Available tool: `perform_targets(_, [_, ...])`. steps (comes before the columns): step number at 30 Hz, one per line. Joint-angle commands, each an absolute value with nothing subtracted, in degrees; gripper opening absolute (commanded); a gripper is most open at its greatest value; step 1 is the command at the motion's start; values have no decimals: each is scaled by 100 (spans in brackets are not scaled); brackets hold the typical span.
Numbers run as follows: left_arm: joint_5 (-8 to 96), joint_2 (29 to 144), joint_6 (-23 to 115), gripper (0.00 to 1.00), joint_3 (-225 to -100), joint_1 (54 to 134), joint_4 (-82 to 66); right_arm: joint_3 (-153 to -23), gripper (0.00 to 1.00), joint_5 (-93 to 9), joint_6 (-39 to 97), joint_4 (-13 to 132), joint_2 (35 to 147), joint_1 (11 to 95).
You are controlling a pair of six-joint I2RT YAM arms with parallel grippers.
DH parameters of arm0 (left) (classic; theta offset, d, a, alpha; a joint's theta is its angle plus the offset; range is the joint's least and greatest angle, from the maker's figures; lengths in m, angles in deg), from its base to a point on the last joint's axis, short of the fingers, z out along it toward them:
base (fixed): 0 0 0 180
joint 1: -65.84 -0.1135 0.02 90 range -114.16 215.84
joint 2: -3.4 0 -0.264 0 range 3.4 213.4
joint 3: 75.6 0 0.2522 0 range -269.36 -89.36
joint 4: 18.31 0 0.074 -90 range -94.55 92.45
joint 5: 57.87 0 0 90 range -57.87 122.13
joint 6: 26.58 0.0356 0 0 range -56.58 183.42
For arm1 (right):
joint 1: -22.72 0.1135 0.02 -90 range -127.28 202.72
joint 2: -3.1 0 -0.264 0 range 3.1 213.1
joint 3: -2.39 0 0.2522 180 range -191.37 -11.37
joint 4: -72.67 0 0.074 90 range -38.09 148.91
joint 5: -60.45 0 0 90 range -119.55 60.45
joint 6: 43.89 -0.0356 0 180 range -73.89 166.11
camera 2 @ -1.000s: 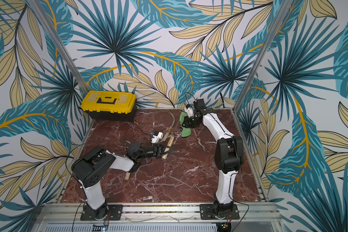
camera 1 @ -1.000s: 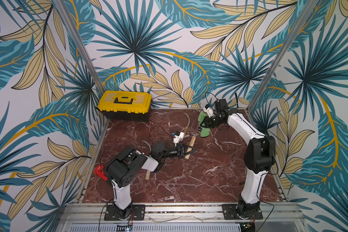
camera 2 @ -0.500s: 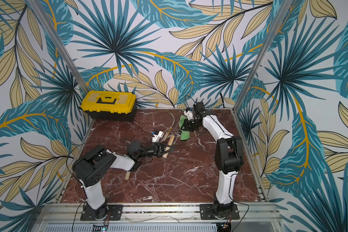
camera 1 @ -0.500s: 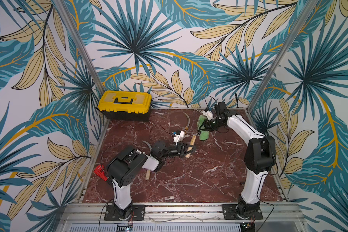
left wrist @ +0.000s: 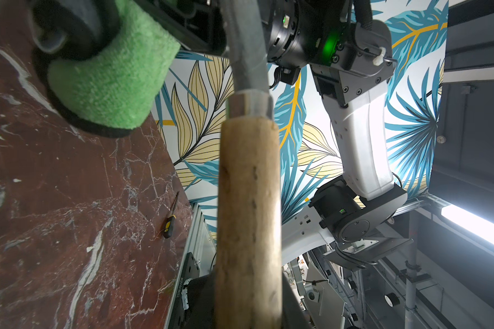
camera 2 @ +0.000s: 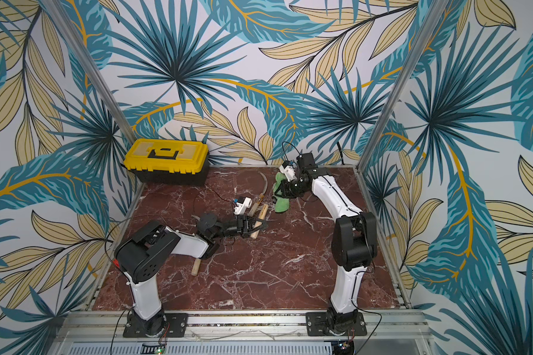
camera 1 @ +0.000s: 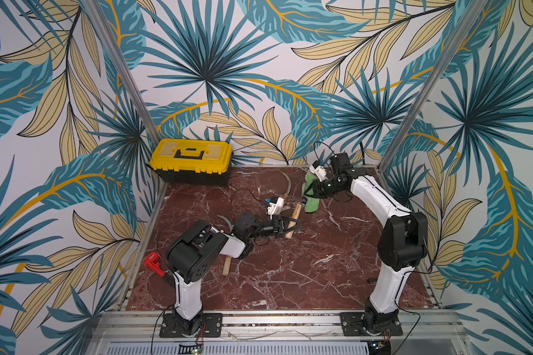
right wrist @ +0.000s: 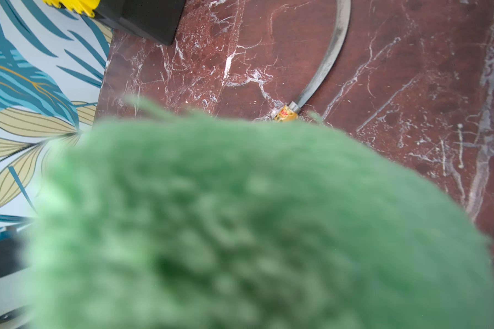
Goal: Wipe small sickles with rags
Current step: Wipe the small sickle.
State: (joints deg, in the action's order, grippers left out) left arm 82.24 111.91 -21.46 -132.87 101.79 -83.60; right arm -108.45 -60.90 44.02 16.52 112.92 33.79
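Two grips: my left gripper (camera 1: pixel 291 225) clamped on the pale wooden handle (camera 1: pixel 296 212) of a small grey-bladed sickle (left wrist: pixel 247 71), right gripper (camera 1: pixel 310 191) clamped on the fuzzy green microfibre rag (camera 1: pixel 312 204). Both sit out from the yellow plastic toolbox (camera 1: pixel 191 153), toward my right arm. I judge handle stiff, grippy; blade thin, slick; rag soft, light.

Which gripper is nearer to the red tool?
Left. The left gripper, holding a sickle, is at the centre, closer to the red tool; the right gripper, holding the green cloth, is farther off, toward the back.
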Motion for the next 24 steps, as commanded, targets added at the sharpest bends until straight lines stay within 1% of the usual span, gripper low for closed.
perform_targets(1, [8410, 11314, -2129, 0, -13572, 10170, -8594, -11014, 4, -6148, 4764, 1371, 11077, 3568])
perform_targets(12, [8519, 11611, -2203, 0, -13892, 10120, -8594, -10703, 4, -5397, 5148, 1185, 10401, 4147])
perform_targets(20, [8524, 11789, -2241, 0, -14046, 9952, -8594, -10190, 3, -5109, 5293, 1023, 9660, 4333])
perform_targets(24, [8486, 11784, -2219, 0, -14118, 9815, -8594, -9840, 3, -4711, 5342, 992, 9308, 4335])
